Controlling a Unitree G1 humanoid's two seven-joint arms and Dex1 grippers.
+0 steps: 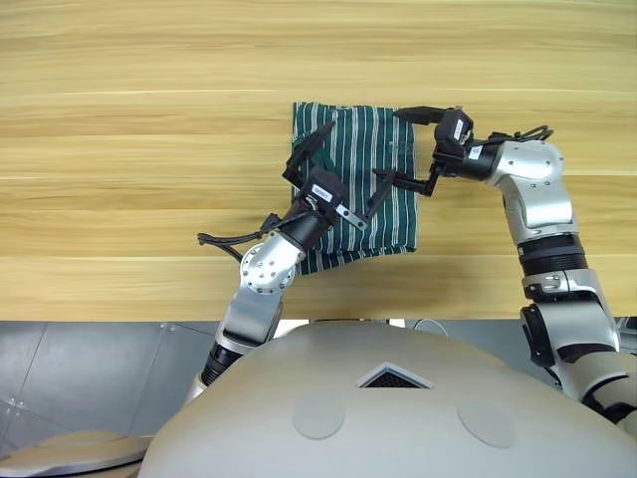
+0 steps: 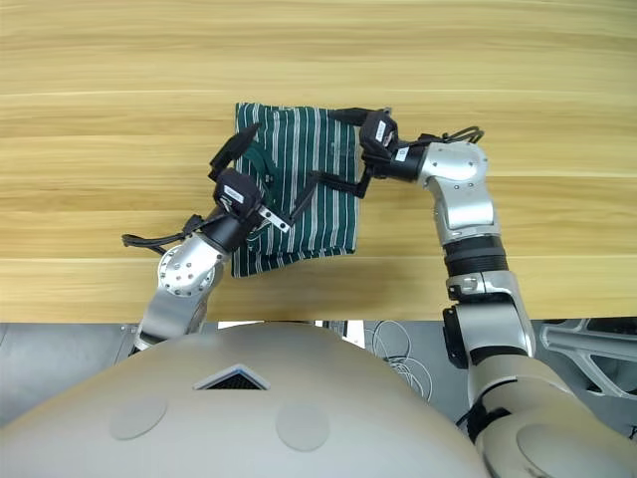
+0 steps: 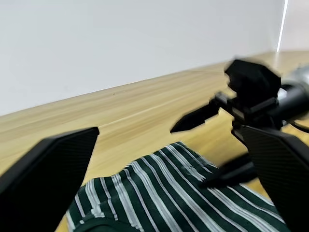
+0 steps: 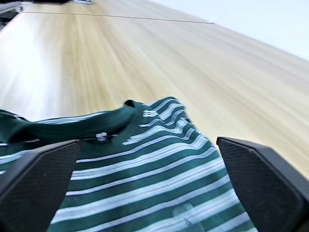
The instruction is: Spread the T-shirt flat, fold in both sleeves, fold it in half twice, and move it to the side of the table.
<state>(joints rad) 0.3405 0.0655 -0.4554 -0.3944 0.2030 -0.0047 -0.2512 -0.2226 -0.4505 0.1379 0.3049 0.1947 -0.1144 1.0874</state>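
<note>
Nothing can be read: no text, number or sign is legible. A small white tag (image 4: 100,136) sits just under the collar of the striped T-shirt (image 4: 145,169), but its print is too small to make out. A white sticker (image 1: 321,190) on the left arm's wrist bears dark marks that are also too small to read, and so does a second sticker (image 1: 476,151) on the right arm's wrist.

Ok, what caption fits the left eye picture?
Open left gripper and open right gripper above folded green-and-white striped T-shirt on wooden table.
</note>
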